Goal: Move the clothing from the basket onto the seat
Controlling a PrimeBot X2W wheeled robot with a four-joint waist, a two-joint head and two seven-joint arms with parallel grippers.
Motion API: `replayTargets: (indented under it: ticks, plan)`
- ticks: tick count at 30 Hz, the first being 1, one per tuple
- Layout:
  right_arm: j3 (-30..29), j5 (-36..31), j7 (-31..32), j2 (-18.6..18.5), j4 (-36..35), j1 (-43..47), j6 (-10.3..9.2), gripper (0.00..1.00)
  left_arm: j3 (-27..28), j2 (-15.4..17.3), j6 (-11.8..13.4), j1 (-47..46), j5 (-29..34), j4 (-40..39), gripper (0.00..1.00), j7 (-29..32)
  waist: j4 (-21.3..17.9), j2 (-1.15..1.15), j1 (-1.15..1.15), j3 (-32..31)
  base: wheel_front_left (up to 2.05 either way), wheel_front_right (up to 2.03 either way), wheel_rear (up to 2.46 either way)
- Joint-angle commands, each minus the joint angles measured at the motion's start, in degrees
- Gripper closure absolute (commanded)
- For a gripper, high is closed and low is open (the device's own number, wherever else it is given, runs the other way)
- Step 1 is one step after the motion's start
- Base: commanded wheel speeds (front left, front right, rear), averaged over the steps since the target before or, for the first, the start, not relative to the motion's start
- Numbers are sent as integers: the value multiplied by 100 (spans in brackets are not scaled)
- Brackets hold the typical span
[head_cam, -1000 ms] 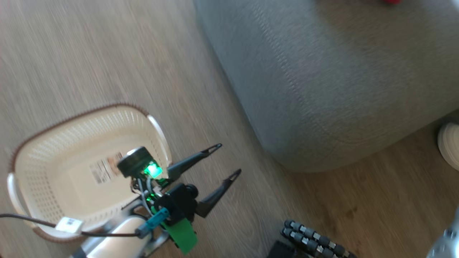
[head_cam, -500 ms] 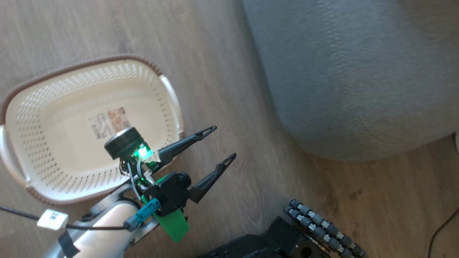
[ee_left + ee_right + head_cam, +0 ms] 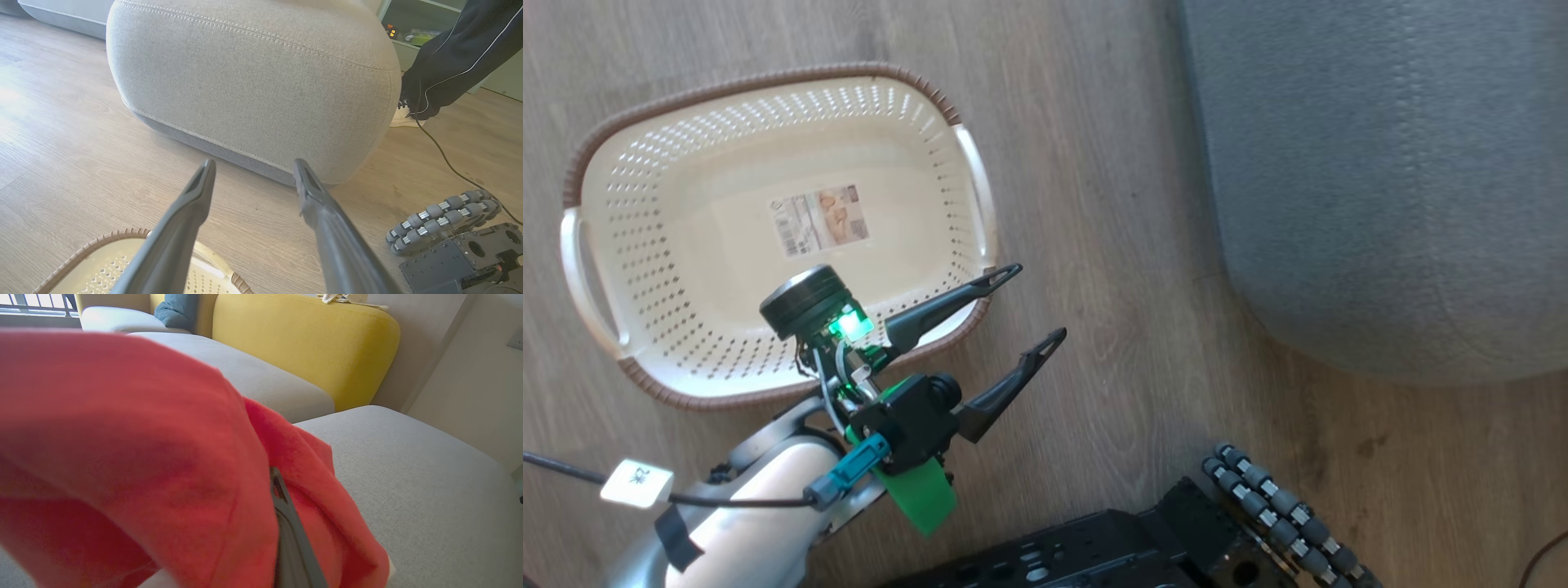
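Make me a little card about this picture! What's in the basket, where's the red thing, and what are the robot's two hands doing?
basket: on the wooden floor, holding just a label
clothing: red, bunched around the right gripper, above the grey seat
left gripper: open, holding nothing, over the basket's near corner
right gripper: one finger showing; the cloth hides the grip
seat: beside the basket, not touching it
person: a dark trouser leg beside the seat

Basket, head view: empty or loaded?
Empty: the cream perforated plastic basket with brown rim shows a bare floor and its paper label, no fabric.
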Motion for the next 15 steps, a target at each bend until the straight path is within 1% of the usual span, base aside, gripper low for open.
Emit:
replayTargets:
  ticks: [1, 3, 7, 10, 14, 15]
  plan:
    - [-166, -242, 98, -101, -45, -174, -1, 100, 166, 49, -4, 18, 15, -202, 0, -29, 106, 0, 0, 113, 0, 0, 0]
    - [-265, -335, 127, -82, 13, -190, -1, 100, 171, 52, -4, 14, 14, -200, 0, -29, 130, 0, 0, 144, 0, 0, 0]
    - [-656, -633, 251, -50, 241, -238, -1, 100, 209, 42, -4, -13, 9, -182, 0, -29, 223, 0, 0, 225, 0, 0, 0]
    - [-890, -644, 314, -48, 433, -310, -1, 100, 241, 16, -4, -29, 0, -173, 0, -29, 284, 0, 0, 247, 0, 0, 0]
    - [-1009, -712, 201, -83, 577, -359, -1, 100, 286, -16, -4, -53, -14, -159, 0, -29, 326, 0, 0, 247, 0, 0, 0]
    - [-1008, -727, 138, -79, 606, -375, -1, 96, 295, -24, -4, -57, -16, -154, 0, -29, 328, 0, 0, 239, 0, 0, 0]
